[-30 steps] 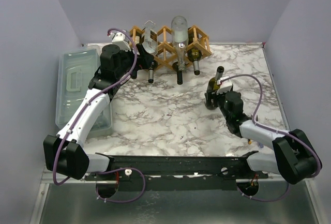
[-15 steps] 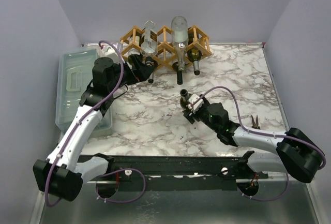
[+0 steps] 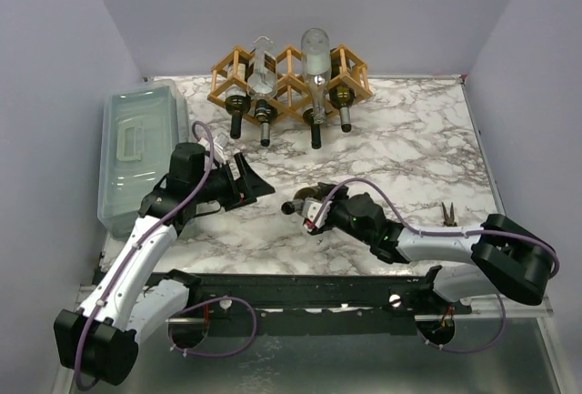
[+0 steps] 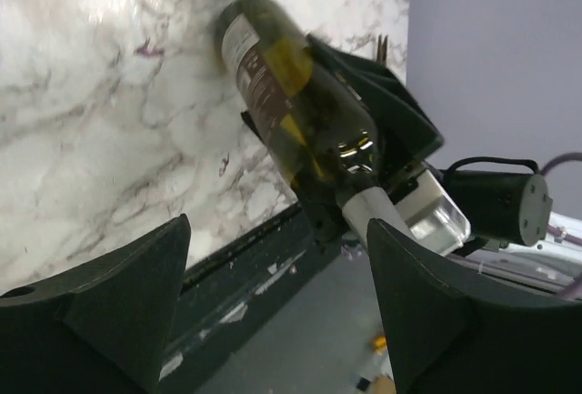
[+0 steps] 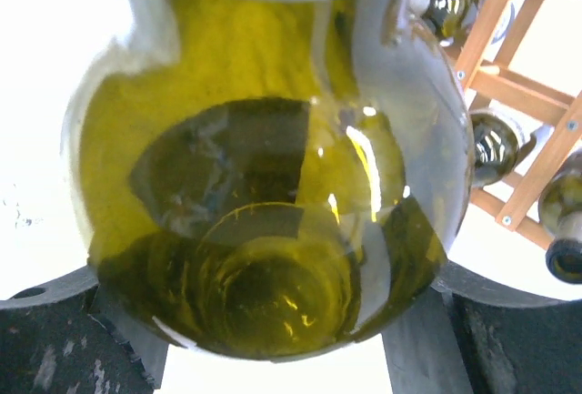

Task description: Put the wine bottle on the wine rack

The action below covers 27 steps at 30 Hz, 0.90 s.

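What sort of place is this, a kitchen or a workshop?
Most likely a robot test booth, not a kitchen: a left arm and a right arm are bolted at the edge of a marble-patterned table, plain walls box it in, and the wine rack seems a practice prop.

Lab test booth: plain lilac walls (image 3: 300,12) enclose a marble-patterned table (image 3: 418,139).

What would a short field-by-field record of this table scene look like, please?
Right gripper: shut on olive-green glass wine bottle, tipped sideways
Left gripper: open, empty, facing the bottle
Light-brown wooden lattice wine rack: far edge, four bottles in it
Grey-green plastic lidded box: left side
Surface: white marble-patterned table
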Tool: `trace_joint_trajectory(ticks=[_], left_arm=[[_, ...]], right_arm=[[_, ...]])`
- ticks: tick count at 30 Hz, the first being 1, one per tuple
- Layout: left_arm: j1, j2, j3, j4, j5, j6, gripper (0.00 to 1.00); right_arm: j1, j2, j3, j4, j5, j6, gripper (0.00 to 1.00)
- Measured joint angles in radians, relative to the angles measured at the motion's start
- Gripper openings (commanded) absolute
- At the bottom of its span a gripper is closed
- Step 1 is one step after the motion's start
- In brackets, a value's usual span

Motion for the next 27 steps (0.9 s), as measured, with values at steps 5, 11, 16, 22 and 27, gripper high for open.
trace_joint_trajectory(ticks=[5, 11, 16, 22, 27], left_arm=[[0.0, 0.06, -0.074, -0.04, 0.058, -0.04, 0.72], [0.0, 0.082, -0.083, -0.043, 0.16, -0.056, 0.69], [-0.005, 0.087, -0.095, -0.035, 0.233, -0.078, 0.67], [-0.064, 0.124, -0.101, -0.028, 0.257, -0.106, 0.66], [-0.136, 0.157, -0.101, -0.008, 0.257, -0.13, 0.57]], right_arm=[[0.032, 0.038, -0.001, 0.032, -0.002, -0.113, 0.01], [0.066, 0.081, -0.001, 0.06, 0.011, -0.185, 0.0], [0.087, 0.1, -0.016, 0.102, 0.037, -0.214, 0.01], [0.108, 0.149, -0.023, 0.175, 0.066, -0.239, 0.01], [0.125, 0.166, -0.027, 0.201, 0.093, -0.254, 0.01]])
